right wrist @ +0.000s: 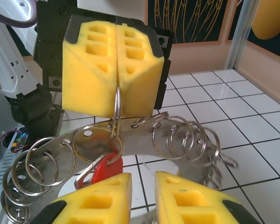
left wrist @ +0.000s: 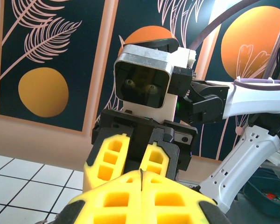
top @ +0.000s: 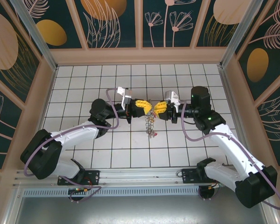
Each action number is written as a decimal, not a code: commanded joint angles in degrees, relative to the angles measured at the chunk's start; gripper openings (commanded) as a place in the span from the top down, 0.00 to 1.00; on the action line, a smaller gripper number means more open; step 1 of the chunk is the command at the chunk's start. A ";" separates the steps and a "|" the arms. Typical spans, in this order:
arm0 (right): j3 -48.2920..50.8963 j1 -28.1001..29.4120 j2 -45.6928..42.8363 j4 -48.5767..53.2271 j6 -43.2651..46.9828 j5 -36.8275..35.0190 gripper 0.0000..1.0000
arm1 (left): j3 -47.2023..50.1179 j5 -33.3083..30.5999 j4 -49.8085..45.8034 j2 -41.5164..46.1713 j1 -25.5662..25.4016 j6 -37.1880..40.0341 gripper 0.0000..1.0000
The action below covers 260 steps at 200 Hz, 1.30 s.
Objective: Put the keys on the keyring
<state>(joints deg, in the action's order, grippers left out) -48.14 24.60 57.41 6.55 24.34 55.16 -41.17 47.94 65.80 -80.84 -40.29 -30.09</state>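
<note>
In the right wrist view, the yellow fingers (right wrist: 98, 198) of the right gripper (right wrist: 143, 191) are seen nearest, at 6 o'clock. A narrow gap is left between them, and it cannot be told whether something is pinched there. Just above the finger at 7 o'clock the red key (right wrist: 105, 171) is found, and its head appears to be hung on a thin split ring (right wrist: 116, 126). This ring is laid against the keyring (right wrist: 135, 134), a grey metal band with holes, which is curved from 8 o'clock to 4 o'clock and is held off the tiled floor (right wrist: 233, 102). Many other wire loops (right wrist: 184, 140) are hung along its rim. Farther back, at 12 o'clock, the left gripper (right wrist: 116, 109) is pointed toward the camera, and its yellow pads are pressed together on the top of another ring, seen edge-on. In the top view both grippers are placed tip to tip at the centre of the floor, and the keyring is hung just below them, toward 6 o'clock.
</note>
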 commanded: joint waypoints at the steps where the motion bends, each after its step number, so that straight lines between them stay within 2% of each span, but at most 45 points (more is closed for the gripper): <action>1: 0.59 -0.34 -0.54 -0.60 0.61 2.66 0.84 | -1.77 0.50 3.63 1.38 -0.39 -0.06 1.00; 19: 0.33 -0.34 -0.97 -1.41 1.14 4.43 0.84 | -1.76 0.63 3.55 1.28 -0.35 -0.12 1.00; 39: 0.83 -0.34 -2.02 -2.92 1.42 4.69 0.77 | -1.85 0.88 3.29 1.06 -0.35 0.03 1.00; 59: 0.79 -0.34 -1.97 -3.87 1.29 6.37 0.75 | -2.27 1.96 3.28 0.60 -0.34 -0.15 1.00; 176: -2.61 0.54 2.32 -3.58 2.76 8.26 0.76 | -3.22 4.11 2.49 -1.73 -0.44 -0.23 1.00; 222: -3.57 0.13 1.58 0.22 5.53 7.54 0.76 | -3.04 4.22 0.99 -1.79 -0.35 1.05 1.00; 260: -4.68 0.15 1.61 4.97 9.65 9.62 0.76 | -2.84 4.06 0.38 -1.87 -0.48 1.45 1.00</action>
<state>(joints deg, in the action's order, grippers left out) -50.65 24.73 59.33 8.16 30.26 61.82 -42.44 51.22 64.66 -82.56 -40.32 -30.02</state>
